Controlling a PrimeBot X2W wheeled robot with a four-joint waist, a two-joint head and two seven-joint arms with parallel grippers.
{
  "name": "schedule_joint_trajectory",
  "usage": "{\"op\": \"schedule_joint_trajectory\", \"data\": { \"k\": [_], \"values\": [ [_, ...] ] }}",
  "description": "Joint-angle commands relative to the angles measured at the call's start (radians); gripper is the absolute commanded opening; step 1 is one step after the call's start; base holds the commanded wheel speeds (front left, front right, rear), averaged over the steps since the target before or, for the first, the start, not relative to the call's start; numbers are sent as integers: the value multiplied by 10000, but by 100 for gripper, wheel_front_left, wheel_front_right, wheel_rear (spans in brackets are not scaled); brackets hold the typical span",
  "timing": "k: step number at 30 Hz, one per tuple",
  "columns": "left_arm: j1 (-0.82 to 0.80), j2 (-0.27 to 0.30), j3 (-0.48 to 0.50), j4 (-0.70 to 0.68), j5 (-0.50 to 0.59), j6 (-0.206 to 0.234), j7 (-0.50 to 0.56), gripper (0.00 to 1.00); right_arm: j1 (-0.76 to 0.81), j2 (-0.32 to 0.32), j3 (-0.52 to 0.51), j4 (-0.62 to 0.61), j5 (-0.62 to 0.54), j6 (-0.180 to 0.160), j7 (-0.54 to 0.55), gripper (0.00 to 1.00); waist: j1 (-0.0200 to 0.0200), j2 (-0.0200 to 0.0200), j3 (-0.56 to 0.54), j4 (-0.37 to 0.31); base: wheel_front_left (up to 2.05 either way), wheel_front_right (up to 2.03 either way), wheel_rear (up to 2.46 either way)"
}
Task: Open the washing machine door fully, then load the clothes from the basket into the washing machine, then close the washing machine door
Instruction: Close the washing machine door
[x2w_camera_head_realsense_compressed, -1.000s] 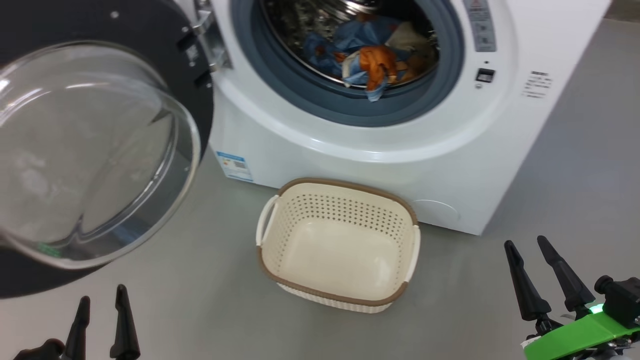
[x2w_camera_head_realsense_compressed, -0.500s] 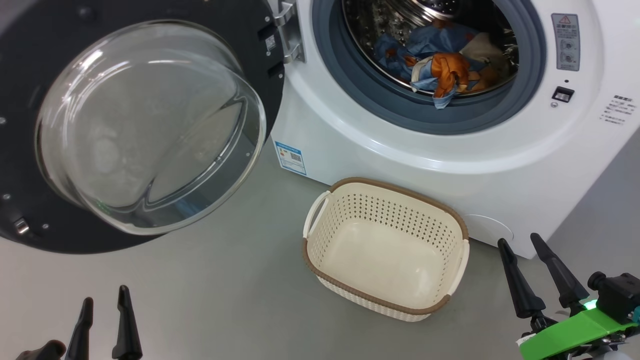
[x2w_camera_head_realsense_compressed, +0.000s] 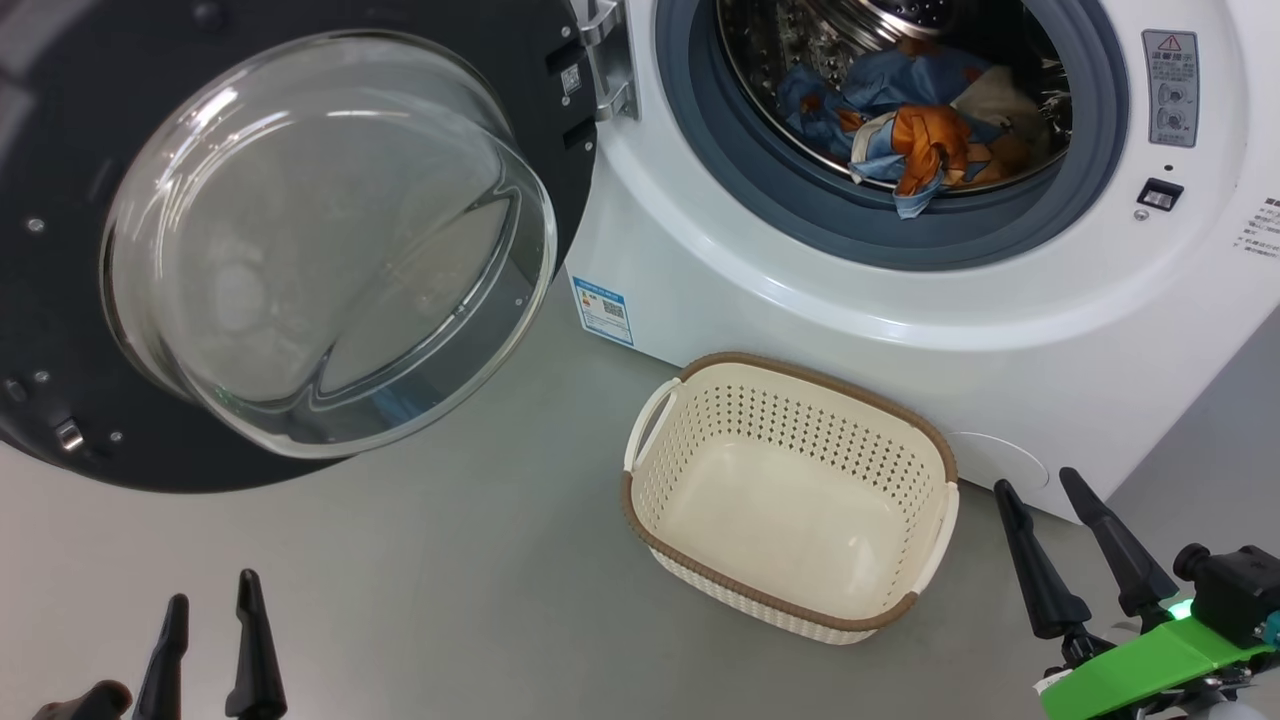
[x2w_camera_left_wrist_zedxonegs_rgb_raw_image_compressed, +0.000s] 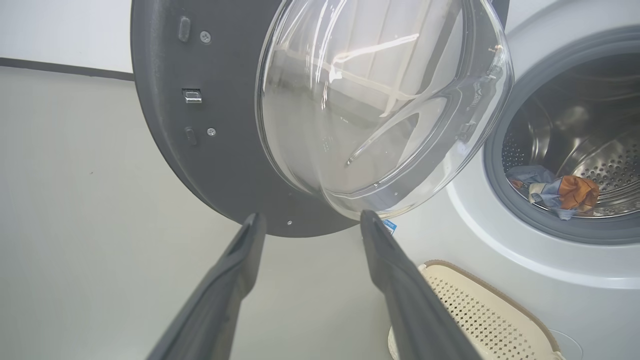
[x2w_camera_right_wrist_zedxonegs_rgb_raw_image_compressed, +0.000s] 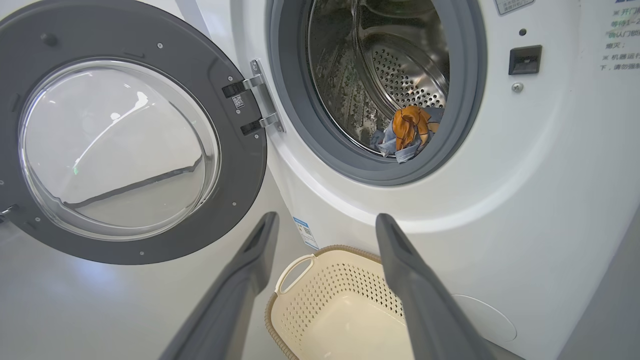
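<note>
1. The clothes (x2w_camera_head_realsense_compressed: 920, 140) lie heaped at the front of the steel drum, a blue corner drooping onto the grey-blue ring. The basket (x2w_camera_head_realsense_compressed: 800, 510) sits empty on the floor, close against the front of the washing machine (x2w_camera_head_realsense_compressed: 900, 320).
2. By my reckoning only the closing is left. The washing machine door (x2w_camera_head_realsense_compressed: 320, 240) stands swung wide on its hinge (x2w_camera_head_realsense_compressed: 610, 60), at the left of the opening, its glass dome facing the robot.
3. The left gripper (x2w_camera_head_realsense_compressed: 210, 590) has its fingers spread and holds nothing, low at the robot's left. The right gripper (x2w_camera_head_realsense_compressed: 1036, 480) is likewise spread and empty, low at the right, just past the basket's right end.
4. The door hangs ahead of and above the left gripper, and well apart from the right one, with the basket between. The left arm is plainly the nearer.
5. The door's free edge lies opposite the hinge, off to the left. A push there would have to sweep rightward toward the opening. That drooping cloth might catch in the seal.
</note>
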Motion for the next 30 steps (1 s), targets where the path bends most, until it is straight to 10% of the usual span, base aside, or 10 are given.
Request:
{"op": "schedule_joint_trajectory", "data": {
  "k": [1, 3, 6, 7, 13, 21, 30],
  "values": [
    [-154, 120, 302, -294, -160, 41, -65, 100, -337, -172, 258, -196, 14, 16, -48, 100, 0, 0, 7, 0, 0, 0, 0],
    [-192, 120, 322, -343, -308, 34, -65, 88, -310, -141, 241, -186, 27, 16, -48, 100, 0, 0, 6, -5, 0, 0, 0],
    [-377, 120, 516, -515, -611, -11, -65, 9, -241, -63, 211, -196, 19, 16, -48, 100, 0, 0, 15, -52, 0, 0, 0],
    [-479, 120, 640, -623, -685, -32, -65, 0, -220, -38, 211, -197, 13, 16, -48, 100, 0, 0, 19, -79, 0, 0, 0],
    [-1512, 421, 1543, -1529, -1547, -111, -65, 0, -196, 44, 201, -213, -2, 16, -48, 100, 0, 0, 88, -279, 0, 0, 0],
    [-3434, 3259, 1962, -1294, -3340, -116, -65, 0, -361, 24, 262, -220, -19, 16, -48, 100, 0, 0, 327, -761, 0, 0, 0],
    [-6258, 5629, 2542, 2375, -6936, -118, 532, 0, -461, -8, 403, -212, -36, 16, -48, 100, 0, 0, 465, -1329, 0, 0, 0]
  ]
}}
